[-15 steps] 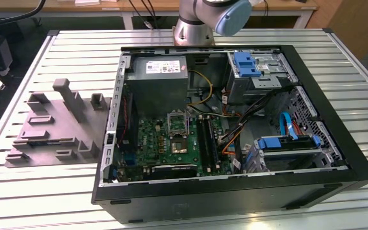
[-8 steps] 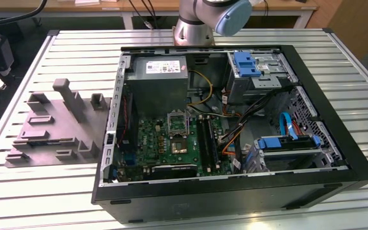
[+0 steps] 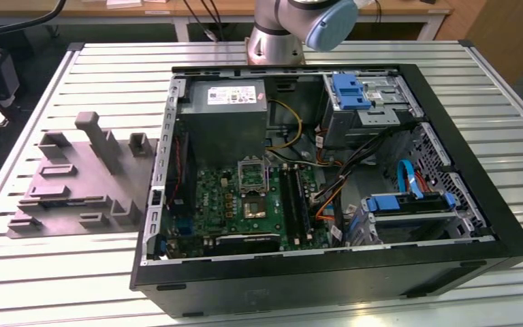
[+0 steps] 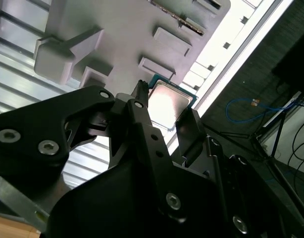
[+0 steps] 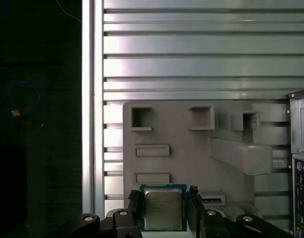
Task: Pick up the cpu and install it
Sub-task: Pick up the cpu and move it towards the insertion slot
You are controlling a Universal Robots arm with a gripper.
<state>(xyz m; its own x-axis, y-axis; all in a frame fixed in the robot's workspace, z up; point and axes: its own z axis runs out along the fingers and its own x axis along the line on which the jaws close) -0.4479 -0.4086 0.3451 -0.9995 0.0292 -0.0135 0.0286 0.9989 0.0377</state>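
The cpu [image 5: 163, 209], a small square chip with a silvery metal top and a green rim, sits between the two black fingers of my gripper [image 5: 163, 194] in both wrist views. The fingers press on two opposite edges of the cpu [image 4: 169, 106], so the gripper [image 4: 165, 99] is shut on it. The chip hangs well above the grey fixture plate [image 5: 191, 148] that lies on the slatted table. In the exterior view the open computer case [image 3: 479, 204] lies on its side, with the green motherboard [image 3: 234, 204] and its silver socket frame [image 3: 250, 174] showing.
The grey fixture plate [image 3: 80, 177] with raised blocks lies at the exterior view's left of the case. Inside the case are a grey power-supply box [image 3: 225, 122], blue drive brackets [image 3: 351, 92] and loose cables [image 3: 343, 177]. The arm's base [image 3: 280, 34] stands behind the case.
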